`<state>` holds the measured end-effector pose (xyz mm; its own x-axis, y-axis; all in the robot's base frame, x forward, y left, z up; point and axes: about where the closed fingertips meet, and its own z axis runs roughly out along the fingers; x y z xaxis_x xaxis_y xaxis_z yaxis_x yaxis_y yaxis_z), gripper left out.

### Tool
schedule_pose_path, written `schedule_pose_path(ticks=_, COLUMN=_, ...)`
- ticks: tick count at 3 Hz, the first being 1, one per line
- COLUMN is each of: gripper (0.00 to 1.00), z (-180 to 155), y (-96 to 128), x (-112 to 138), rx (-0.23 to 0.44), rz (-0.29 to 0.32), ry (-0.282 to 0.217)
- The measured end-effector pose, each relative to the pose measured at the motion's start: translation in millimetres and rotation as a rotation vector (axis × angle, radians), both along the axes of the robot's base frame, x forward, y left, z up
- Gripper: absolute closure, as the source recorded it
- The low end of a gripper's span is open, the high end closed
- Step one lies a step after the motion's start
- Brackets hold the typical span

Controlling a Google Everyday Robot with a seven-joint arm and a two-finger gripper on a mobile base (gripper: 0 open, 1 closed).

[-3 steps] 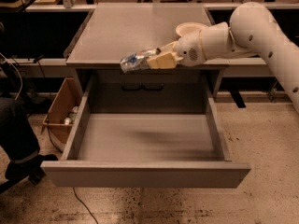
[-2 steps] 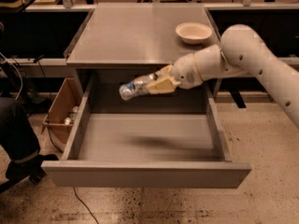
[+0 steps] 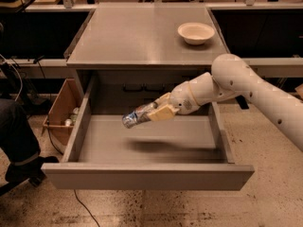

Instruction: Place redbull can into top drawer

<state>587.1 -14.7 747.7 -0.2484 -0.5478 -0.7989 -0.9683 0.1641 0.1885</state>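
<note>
The top drawer [image 3: 142, 174] is pulled fully open below the grey cabinet top, its flat grey floor bare. My gripper [image 3: 152, 111] hangs over the drawer's middle, a little above the floor, shut on the redbull can [image 3: 136, 116]. The can is tilted, its silver end pointing left, and casts a shadow on the drawer floor below. The white arm comes in from the right, over the drawer's right wall.
A round cream bowl [image 3: 196, 32] stands on the cabinet top [image 3: 137, 32] at the back right. A cardboard box [image 3: 60, 109] with small items sits on the floor left of the drawer. A person's leg and shoe [image 3: 19, 150] are at the far left.
The arm has carried the can down and forward from the cabinet top's front edge into the space over the open drawer. The bowl is now uncovered.
</note>
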Motion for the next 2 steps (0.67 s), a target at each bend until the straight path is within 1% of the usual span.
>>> schedule_pose_path(ticks=1, gripper=1.00, z=-40, y=-1, x=-12, rx=-0.040, rz=-0.007, ry=0.032)
schedule_pose_path(ticks=2, gripper=1.00, z=-71, y=2, x=-23, rx=-0.070, rz=-0.014, ry=0.054)
